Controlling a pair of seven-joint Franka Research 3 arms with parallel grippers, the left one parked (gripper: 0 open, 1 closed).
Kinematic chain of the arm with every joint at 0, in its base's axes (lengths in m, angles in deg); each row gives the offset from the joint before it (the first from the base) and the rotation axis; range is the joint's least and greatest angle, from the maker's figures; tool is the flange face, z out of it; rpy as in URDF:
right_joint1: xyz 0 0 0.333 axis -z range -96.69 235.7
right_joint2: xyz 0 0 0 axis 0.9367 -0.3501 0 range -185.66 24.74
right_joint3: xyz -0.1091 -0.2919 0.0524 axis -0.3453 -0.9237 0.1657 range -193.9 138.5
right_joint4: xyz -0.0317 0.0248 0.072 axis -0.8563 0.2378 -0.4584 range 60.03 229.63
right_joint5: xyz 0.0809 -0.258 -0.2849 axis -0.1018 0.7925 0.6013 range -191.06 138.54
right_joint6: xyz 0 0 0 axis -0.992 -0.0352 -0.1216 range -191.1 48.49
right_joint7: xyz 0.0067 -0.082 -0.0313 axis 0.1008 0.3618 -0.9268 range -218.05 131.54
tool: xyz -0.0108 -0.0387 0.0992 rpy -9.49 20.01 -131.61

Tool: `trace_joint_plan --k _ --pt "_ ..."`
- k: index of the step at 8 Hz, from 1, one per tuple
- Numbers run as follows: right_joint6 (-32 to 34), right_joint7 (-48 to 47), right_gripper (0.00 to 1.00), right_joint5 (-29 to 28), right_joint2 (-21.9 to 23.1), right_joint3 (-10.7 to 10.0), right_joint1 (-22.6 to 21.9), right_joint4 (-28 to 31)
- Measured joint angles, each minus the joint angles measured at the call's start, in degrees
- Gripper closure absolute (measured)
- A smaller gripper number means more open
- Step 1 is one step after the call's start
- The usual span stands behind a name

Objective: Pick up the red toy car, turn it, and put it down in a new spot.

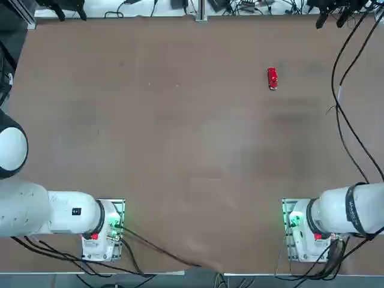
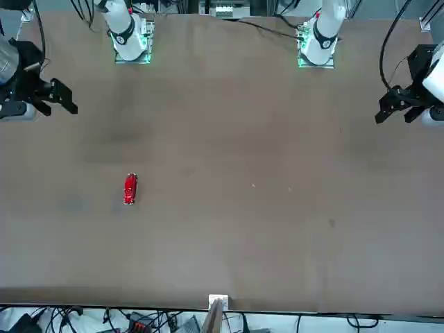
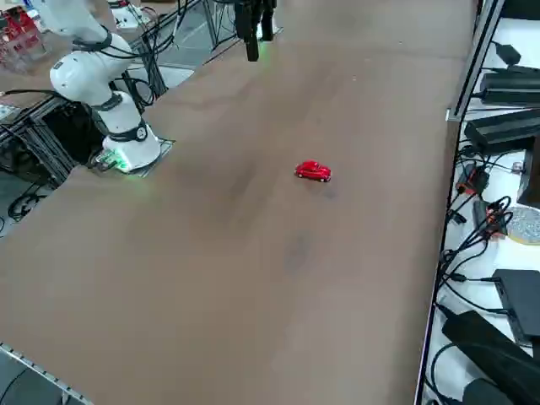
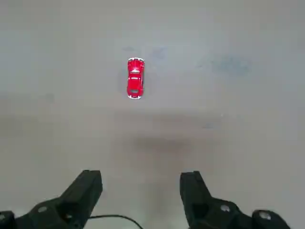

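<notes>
On the brown table [image 1: 180,150], in the far part of its right half as the robot faces it, the car [image 1: 272,78] sits alone on its wheels, well out from the right arm's base [image 1: 303,231]. In the overhead view its long axis runs toward and away from the robot, and bare tabletop surrounds it on every side.

The gripper [image 4: 141,191] hangs high above the table, pointing straight down, with its two black fingers [image 4: 88,188] spread wide and nothing between them. In the wrist view the car [image 4: 135,78] lies on the wood well ahead of the fingertips, nearer the line of the one finger than the other, and well apart from both. Its length runs roughly in line with the way the fingers point. A faint shadow of the gripper falls on the table between the fingers and the car.

From the front, the gripper [image 2: 59,97] shows at the picture's left edge, clear of the car [image 2: 130,189]. The side view shows the car [image 3: 313,171] side-on near the table's middle.
</notes>
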Motion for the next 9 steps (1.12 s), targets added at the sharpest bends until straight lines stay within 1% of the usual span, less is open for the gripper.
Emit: trace_joint_plan --k 3,9 --pt "0.0 0.0 0.00 0.1 0.0 -0.2 0.0 0.1" --pt "0.2 0.3 0.00 0.2 -1.4 -1.4 0.6 -0.4"
